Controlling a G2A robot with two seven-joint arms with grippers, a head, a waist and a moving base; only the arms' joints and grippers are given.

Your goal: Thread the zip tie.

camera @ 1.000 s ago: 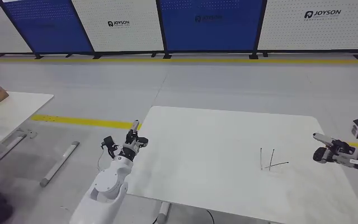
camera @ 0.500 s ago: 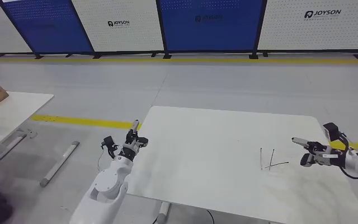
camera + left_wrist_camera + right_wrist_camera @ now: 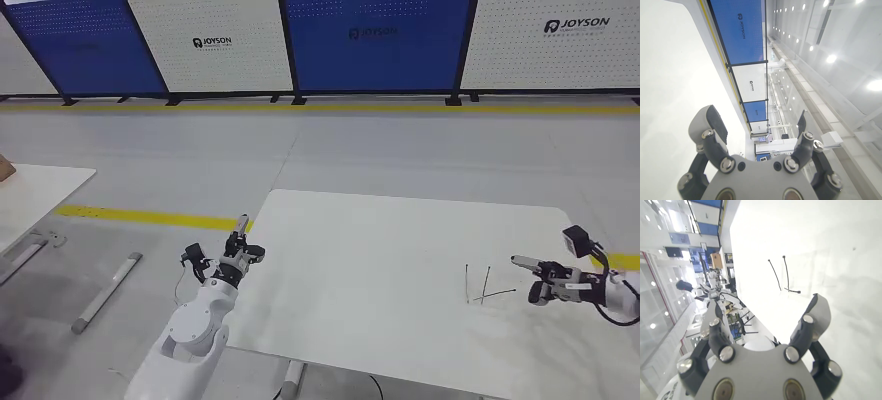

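Right gripper (image 3: 764,311): jaws wide open, nothing between them and nothing touched. Both fingers (image 3: 818,308) are clear of the ties. It hangs over the right part of the table (image 3: 772,228).

Left gripper (image 3: 759,123): jaws also wide open and empty. In the top view it sits at the table's left edge (image 3: 240,238), well apart from the ties.

Zip ties (image 3: 786,273): three thin black ones lying flat on the table.
- Two lie roughly side by side, with their heads at the end away from the right gripper.
- The third lies across the near end of one of them, so those two touch or overlap there.
- None is threaded; all three lie as open strips.

Relative to the jaws, the ties lie straight ahead of the right gripper's open mouth, near it but apart. In the top view the right gripper (image 3: 527,275) is just to the right of the zip ties (image 3: 480,285), with bare table (image 3: 380,280) on their other side.

Compared with the earlier frames, a second ago the right gripper was out at the table's right edge, well apart from the ties. Half a second ago it was partway in, and now it is close beside them. Its jaws were open throughout. The left gripper has not moved — same pose in all three top frames. The ties have not shifted.
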